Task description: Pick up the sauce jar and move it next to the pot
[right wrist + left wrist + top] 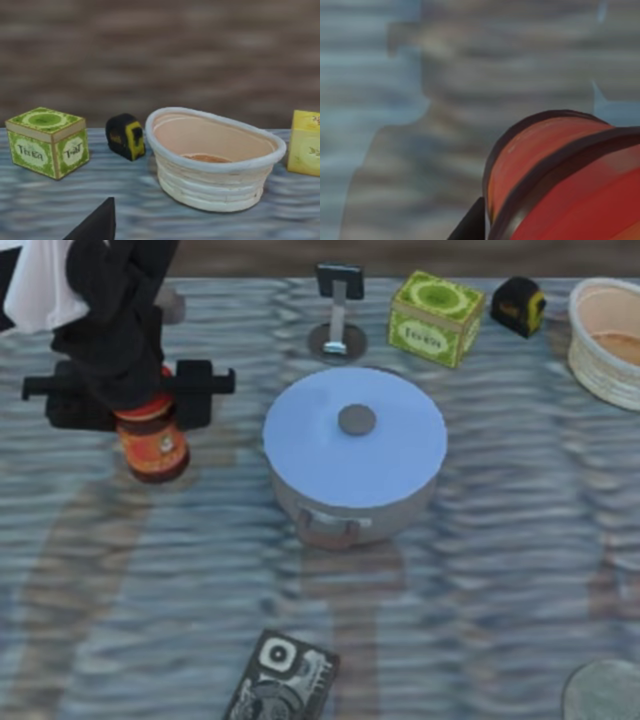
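Note:
The sauce jar, with an orange-red label and dark contents, is at the table's left, a jar's width or more left of the pot. My left gripper comes down from above and is shut on its upper part, hiding the lid. In the left wrist view the sauce jar fills the near corner, with one black fingertip against its side. The pot is grey with a pale-blue lid, a dark knob and a side handle, and stands at the centre. My right gripper is outside the top view and open.
Along the back edge are a black stand, a green tea box, a black-and-yellow tape measure and a beige bowl. A dark patterned box lies at the front. A grey disc is at the front right.

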Tool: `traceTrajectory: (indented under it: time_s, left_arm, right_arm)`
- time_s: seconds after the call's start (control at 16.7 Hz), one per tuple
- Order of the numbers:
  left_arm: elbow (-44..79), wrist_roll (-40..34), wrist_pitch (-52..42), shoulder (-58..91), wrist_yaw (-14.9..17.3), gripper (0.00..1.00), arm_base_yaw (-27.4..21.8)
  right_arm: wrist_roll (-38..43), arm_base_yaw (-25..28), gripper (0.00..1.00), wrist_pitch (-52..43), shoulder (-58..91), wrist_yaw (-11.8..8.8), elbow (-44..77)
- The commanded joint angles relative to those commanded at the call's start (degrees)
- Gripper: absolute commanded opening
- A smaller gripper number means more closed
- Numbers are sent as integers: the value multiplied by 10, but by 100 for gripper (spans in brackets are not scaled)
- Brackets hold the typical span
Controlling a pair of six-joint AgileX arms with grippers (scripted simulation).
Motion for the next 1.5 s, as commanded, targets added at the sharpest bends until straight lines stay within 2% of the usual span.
traceTrajectory:
  time_s: [0.36,0.72,1.02,1.5]
  left_arm:
    - [-3,-3,4,2,-1,0,0]
    - [-42,1,89,44,0,0,3]
    - [-47,2,100,50,0,0,4]
    - [-47,2,100,50,0,60,4]
  right_arm:
    - [0,0,100,0,0,0,0]
    - [0,0,100,0,0,0,0]
    - [0,0,100,0,0,0,0]
    - [0,0,100,0,0,0,0]
